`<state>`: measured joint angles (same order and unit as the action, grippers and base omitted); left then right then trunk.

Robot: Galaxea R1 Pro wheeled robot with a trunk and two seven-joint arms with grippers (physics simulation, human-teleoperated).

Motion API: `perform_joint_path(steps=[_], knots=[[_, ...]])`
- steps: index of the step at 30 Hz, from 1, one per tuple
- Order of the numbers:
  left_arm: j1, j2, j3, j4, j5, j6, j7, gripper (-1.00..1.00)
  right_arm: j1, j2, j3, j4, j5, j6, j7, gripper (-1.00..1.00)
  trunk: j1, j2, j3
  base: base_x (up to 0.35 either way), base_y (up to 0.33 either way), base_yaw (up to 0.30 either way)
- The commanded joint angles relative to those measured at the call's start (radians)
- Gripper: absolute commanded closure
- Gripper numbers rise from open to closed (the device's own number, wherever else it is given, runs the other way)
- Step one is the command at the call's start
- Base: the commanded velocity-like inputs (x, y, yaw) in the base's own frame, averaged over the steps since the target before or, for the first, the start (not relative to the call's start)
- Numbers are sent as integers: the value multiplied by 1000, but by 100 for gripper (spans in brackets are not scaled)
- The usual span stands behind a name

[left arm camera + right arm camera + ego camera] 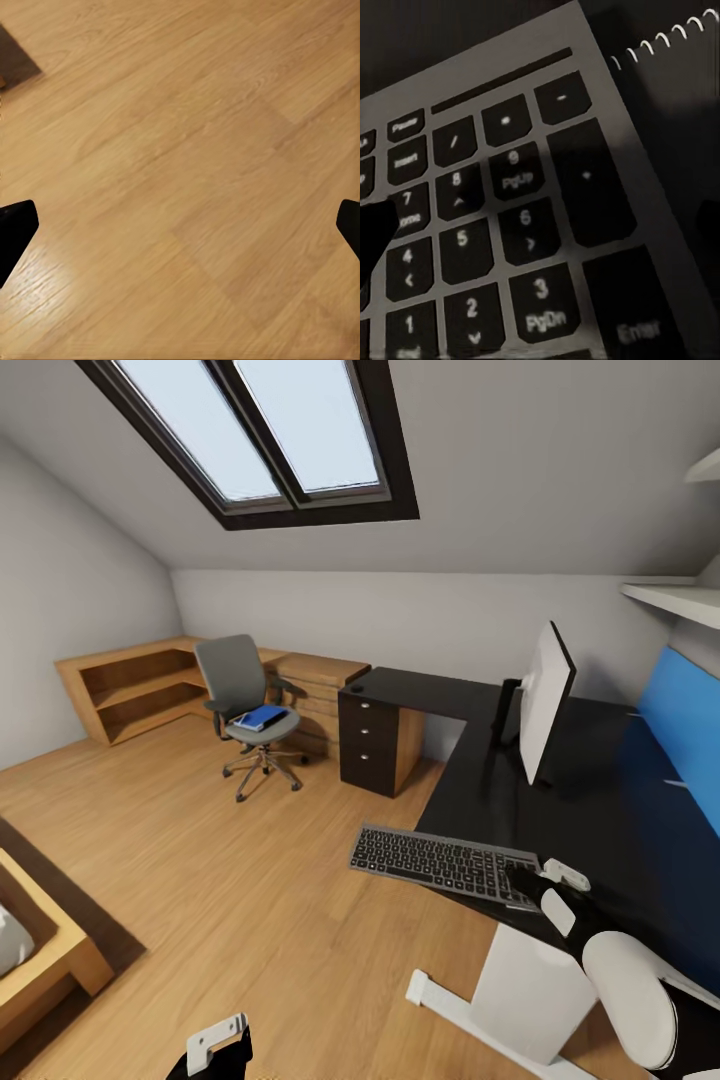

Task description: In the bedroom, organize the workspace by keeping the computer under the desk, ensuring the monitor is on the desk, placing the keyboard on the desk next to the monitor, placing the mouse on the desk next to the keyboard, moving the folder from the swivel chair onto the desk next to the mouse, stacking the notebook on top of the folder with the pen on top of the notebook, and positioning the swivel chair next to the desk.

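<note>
The grey keyboard (440,860) lies at the black desk's (470,770) near edge, its left end hanging out over the floor. My right gripper (527,882) hovers open over the keyboard's number pad (510,225), one dark fingertip (373,236) to either side. A notebook's spiral binding (660,41) shows just past the keyboard. The monitor (545,705) stands upright on the desk. A blue folder (262,717) rests on the grey swivel chair (240,680), out on the floor. A small dark object (357,688), perhaps the mouse, sits on the desk's far corner. My left gripper (222,1045) hangs open above bare floor (180,187).
A white box (535,990) stands under the desk's near end, beside a white foot (440,1000). Dark drawers (370,745) support the desk's far end. Wooden shelves (135,685) line the back left wall. A bed corner (45,950) juts in at the left. A blue panel (680,730) backs the desk.
</note>
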<state>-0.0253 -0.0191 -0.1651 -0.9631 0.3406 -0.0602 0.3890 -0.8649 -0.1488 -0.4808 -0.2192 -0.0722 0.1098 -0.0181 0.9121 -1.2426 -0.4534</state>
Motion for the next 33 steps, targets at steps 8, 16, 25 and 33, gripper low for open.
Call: perform_joint_path(steps=[8, 16, 25, 33], knots=[[-1, 1, -4, 1, 11, -6, 5, -100, 0, 1, 2, -2, -8, 5, -2, -100, 0, -1, -1, -183, 27, 0], [0, 1, -4, 1, 11, -6, 5, -100, 0, 4, 3, 0, -8, 3, 13, -100, 0, -1, -1, -73, 45, 0], [0, 1, -4, 2, 11, -6, 5, -100, 0, 5, 5, 1, -1, 2, 134, -100, 0, -1, -1, -75, 63, 0], [0, 1, -4, 4, 11, -6, 5, -100, 1, 3, 5, -1, 0, 2, 151, -100, 0, -1, -1, -4, 3, 0]])
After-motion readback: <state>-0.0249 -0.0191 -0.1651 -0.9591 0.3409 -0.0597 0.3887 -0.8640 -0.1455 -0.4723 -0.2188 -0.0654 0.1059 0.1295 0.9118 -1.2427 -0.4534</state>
